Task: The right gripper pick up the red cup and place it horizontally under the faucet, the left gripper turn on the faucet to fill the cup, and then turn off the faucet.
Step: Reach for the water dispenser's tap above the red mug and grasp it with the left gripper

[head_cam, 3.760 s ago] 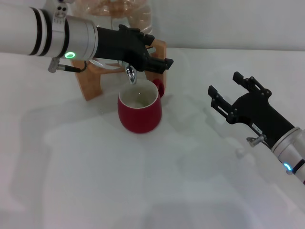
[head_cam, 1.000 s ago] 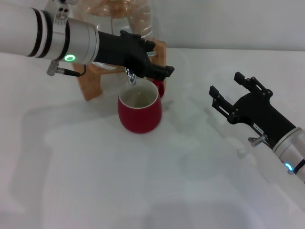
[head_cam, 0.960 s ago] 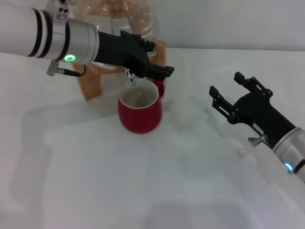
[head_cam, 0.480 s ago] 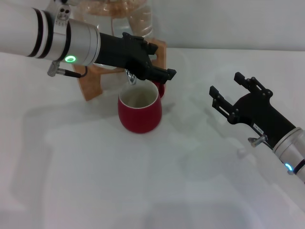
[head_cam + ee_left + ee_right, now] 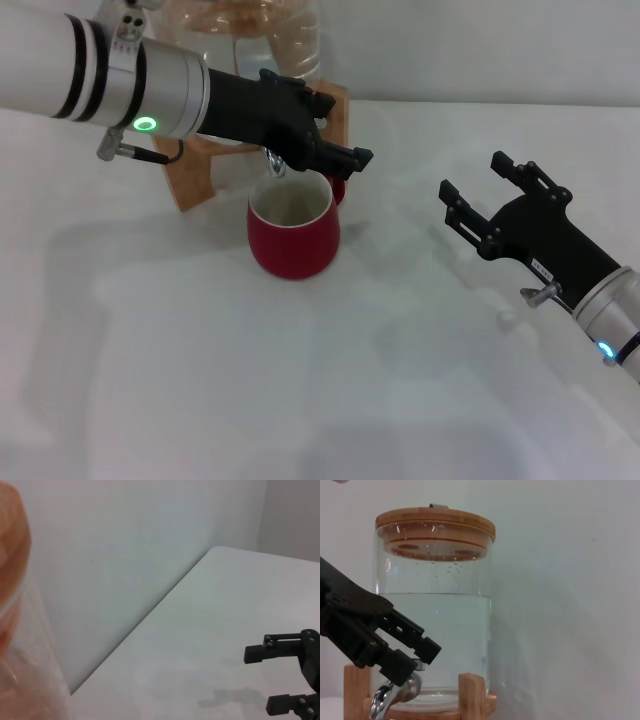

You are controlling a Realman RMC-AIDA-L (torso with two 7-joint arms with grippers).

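Glossy rounded red cup stands under the chrome faucet.

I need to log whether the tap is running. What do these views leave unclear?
- Faucet lever: the left gripper covers it in the head and right wrist views.
- Red cup: water level unreadable in the head view; absent from both wrist views.
- Water stream: none discernible.
- Right gripper: idle, apart.

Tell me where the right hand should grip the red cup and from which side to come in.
Grip the red cup across its rounded body, coming from the robot's right, where the right hand waits open. The cup stands upright under the faucet; its handle points back toward the wooden stand, and the left hand hangs over the rim, so coming from above looks blocked.
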